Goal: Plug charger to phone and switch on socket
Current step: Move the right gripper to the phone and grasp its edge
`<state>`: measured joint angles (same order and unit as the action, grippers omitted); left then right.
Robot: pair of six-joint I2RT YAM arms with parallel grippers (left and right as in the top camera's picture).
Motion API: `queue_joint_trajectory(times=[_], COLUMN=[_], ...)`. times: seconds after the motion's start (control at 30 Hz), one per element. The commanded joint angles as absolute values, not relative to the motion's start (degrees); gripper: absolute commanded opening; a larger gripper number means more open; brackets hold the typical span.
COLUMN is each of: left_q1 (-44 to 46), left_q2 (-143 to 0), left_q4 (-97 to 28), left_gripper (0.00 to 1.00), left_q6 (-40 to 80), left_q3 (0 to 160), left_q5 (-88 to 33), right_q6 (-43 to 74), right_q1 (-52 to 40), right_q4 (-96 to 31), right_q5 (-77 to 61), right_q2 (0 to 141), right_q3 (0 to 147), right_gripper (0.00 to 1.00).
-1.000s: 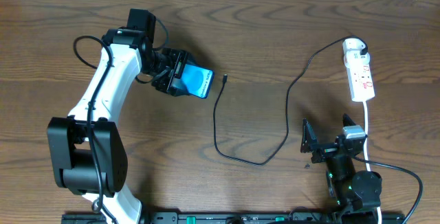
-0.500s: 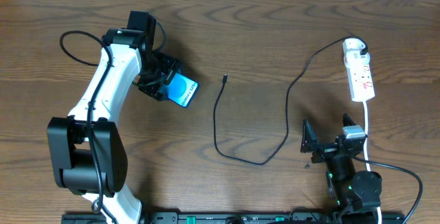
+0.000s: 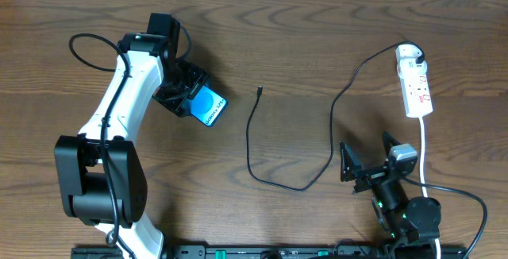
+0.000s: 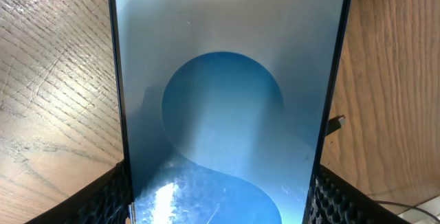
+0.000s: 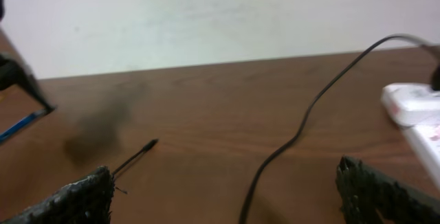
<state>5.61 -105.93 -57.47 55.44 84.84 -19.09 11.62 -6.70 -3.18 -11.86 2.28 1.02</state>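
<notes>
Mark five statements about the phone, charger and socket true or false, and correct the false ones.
1. The left end effector grips the phone by its edges. True.
2. The charger is plugged into the phone. False: its tip lies on the table, apart from the phone.
3. The right end effector is open and holds nothing. True.
4. The right end effector is touching the socket. False: it is clear of it, nearer the table's front edge.
5. The phone's screen is dark. False: it glows blue.
</notes>
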Motion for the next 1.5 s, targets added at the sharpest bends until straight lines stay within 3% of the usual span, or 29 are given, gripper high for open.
queue_joint_trajectory(times=[0.0, 0.3, 0.63, 0.8, 0.97, 1.17, 1.47], left_q1=[5.17, 5.17, 5.19, 5.61, 7.57, 10.44, 13.08], left_q2=[-104.57, -104.57, -104.57, -104.57, -104.57, -104.57, -104.57], left_q4=[-57.82, -57.82, -57.82, -58.24, -58.19, -57.36, -55.59], left_gripper=[0.59, 0.59, 0.59, 0.59, 0.59, 0.59, 0.59], left_q6=[54.68, 54.7, 57.74, 60.16, 63.99, 68.29, 71.7], left_q3=[85.41, 85.41, 85.41, 85.41, 85.41, 85.41, 85.41], left_q5=[-18.37, -18.81, -20.51, -20.53, -20.49, -20.29, -20.27], right_q6=[13.91, 13.65, 11.73, 12.03, 21.89, 31.46, 46.83], right_q1=[-6.42, -6.39, -6.42, -6.42, -7.07, -12.99, -24.4], right_q4=[-2.96, -5.56, -20.12, -19.84, -13.82, -8.73, -3.9], right_q5=[-15.88, -23.0, -32.47, -36.4, -36.6, -33.76, -22.26], right_q2=[5.37, 27.38, 53.3, 59.4, 63.96, 71.68, 80.01], right_q3=[5.37, 23.46, 46.63, 49.91, 49.91, 49.91, 49.91], right_gripper=[0.99, 0.99, 0.99, 0.99, 0.99, 0.82, 0.75])
